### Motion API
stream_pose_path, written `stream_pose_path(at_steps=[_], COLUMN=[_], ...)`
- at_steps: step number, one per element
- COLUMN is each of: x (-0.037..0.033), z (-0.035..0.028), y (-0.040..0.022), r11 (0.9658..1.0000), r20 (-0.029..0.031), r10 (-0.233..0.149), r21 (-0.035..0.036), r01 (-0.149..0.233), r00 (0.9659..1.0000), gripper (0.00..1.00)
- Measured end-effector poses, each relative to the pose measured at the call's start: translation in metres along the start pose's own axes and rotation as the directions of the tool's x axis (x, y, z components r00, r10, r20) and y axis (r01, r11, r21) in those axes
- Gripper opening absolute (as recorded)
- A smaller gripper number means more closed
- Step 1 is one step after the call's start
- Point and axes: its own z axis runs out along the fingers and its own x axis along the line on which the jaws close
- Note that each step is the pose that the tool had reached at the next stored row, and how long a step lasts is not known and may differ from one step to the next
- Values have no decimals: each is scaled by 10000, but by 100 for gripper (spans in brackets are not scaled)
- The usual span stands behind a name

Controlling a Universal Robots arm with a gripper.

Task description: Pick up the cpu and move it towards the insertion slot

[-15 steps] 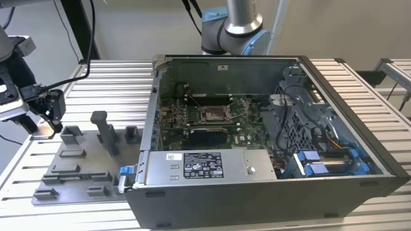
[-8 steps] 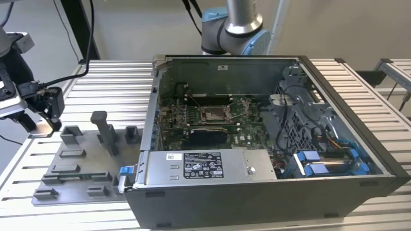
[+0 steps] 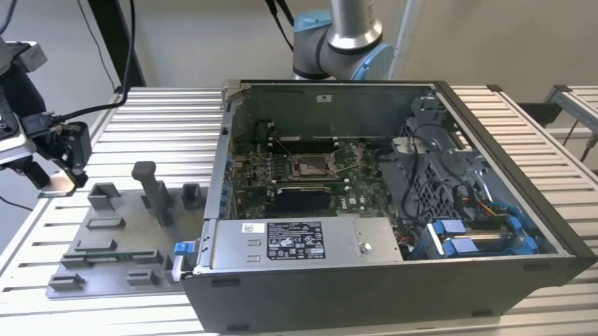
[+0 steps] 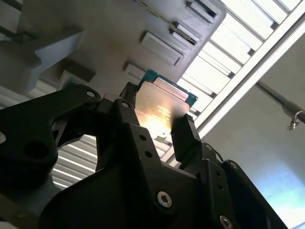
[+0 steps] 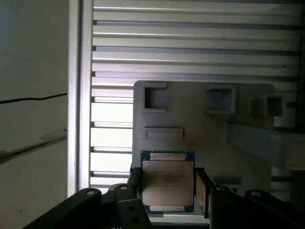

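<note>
- Slatted metal surface (image 3: 159,112) all round, and hovering above its grey fixture plate (image 5: 190,114) is the cpu (image 5: 167,187), lifted clear of the plate by the look of it.
- What a clean view of it: a thin flat square with a pale silvery lid. A blue-green board edge peeks out around that lid, and faint print runs across the face.
- In the second wrist view a warm glare washes over the metal.
- The tool (image 5: 167,191) is clamped on the cpu, with its black fingers (image 5: 202,191) pressing two opposite edges.
- Smart grip, I'd say: pinching the edges leaves the flat face free and keeps the chip square to the tool for seating.
- Behind the chip, the plate shows shallow recesses and raised blocks, judged to be nests that keep parts in known spots.
- Wider out, in the exterior view, the tool hangs at the far left, over the plate's outer end.
- Well apart from it, towards the exterior view's right, the open computer case (image 3: 374,294) lies on its side with the inside facing up.
- Deep in there sits the insertion slot (image 3: 313,166), a silver frame ringed by green circuit board (image 3: 251,189).
- So the cpu is in hand, and the whole plate and the case wall lie between it and the slot.
</note>
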Motion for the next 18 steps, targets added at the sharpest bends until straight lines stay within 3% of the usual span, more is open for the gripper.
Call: stream_pose_path(at_steps=[13, 18], x=[-1, -1], z=[-169, -299], y=[6, 10], r11=[10000, 10000], r20=[0, -1], r10=[0, 0], r21=[1, 1], r01=[0, 0], r00=[10000, 10000], gripper=[0, 0])
